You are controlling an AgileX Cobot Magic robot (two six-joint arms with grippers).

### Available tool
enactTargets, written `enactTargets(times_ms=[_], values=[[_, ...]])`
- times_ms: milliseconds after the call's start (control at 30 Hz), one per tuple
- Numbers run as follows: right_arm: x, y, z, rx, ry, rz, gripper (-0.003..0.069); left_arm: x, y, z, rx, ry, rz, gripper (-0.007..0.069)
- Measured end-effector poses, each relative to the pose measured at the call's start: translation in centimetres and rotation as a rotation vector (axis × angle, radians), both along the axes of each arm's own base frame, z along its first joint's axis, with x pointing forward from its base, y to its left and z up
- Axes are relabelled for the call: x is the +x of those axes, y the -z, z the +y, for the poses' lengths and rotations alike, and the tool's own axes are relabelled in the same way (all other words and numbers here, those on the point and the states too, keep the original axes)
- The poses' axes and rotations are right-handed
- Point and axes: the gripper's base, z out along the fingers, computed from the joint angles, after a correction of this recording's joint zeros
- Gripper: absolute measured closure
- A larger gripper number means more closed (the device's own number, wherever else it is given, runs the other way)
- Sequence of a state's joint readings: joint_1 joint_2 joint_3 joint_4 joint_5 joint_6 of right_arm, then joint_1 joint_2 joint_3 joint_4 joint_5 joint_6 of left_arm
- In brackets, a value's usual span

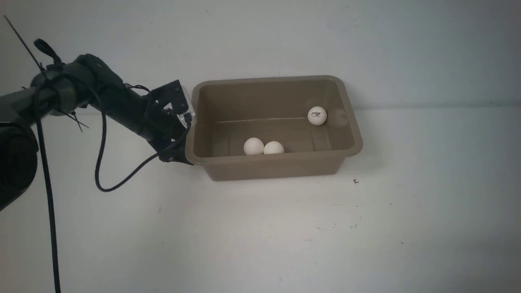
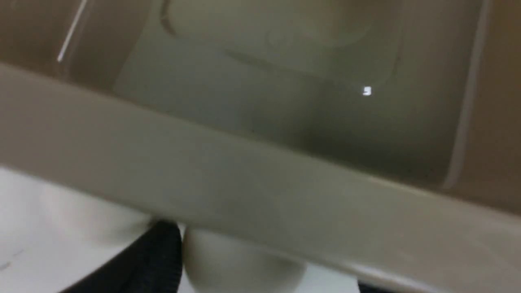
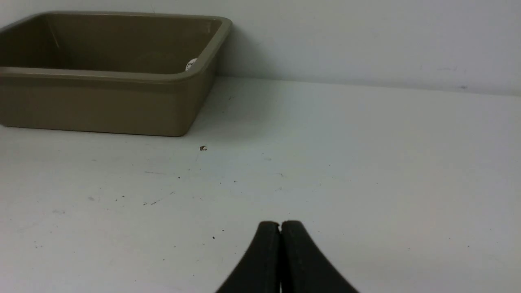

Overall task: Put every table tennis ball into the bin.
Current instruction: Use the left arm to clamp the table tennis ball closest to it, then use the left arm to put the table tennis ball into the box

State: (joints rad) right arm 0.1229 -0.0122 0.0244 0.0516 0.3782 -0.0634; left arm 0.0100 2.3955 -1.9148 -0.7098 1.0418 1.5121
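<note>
Three white balls [image 1: 274,147] lay inside the bin [image 1: 276,159] in the front view, one of them marked with a logo. The left arm [image 1: 118,101] leaned in at the bin's left end, its working tips largely hidden there. Being so near the wall, it could have shoved the bin sideways if it had swung in low, and set the loose balls rolling. Count there: one bin, three balls, one arm.

The left wrist view showed a fourth ball [image 2: 240,264] outside the bin, just beyond its rim and partly covered by it. The left jaws stood spread, one dark finger [image 2: 150,264] close against the ball and the other apart from it. Closing off-centre might have squeezed the ball away from the bin, and a lift too shallow might have knocked it off the rim. Count: one ball, two fingertips.

In the right wrist view, the right jaws were pressed together, well apart from the bin, over the worktop [image 3: 366,171]; they looked unlikely to cause trouble. Count: one bin, one partly visible ball inside it.
</note>
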Motion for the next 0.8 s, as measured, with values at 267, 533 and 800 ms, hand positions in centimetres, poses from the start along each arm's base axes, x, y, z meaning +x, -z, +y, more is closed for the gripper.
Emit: enactTargets(times_ms=[267,533,800], values=[[0.0,0.0,0.0,0.000,0.000,0.000,0.0676,0.0,-0.2,1.3,0.144,-0.123,0.050,0.0279],[0.0,0.0,0.0,0.000,0.000,0.000,0.0676,-1.2,-6.9,8.1,0.032,-0.245,-0.017,0.0279],[0.0,0.0,0.0,0.000,0.000,0.000,0.0676,-1.7,-9.6,6.7,-0.192,-0.156,-0.069,0.0279]])
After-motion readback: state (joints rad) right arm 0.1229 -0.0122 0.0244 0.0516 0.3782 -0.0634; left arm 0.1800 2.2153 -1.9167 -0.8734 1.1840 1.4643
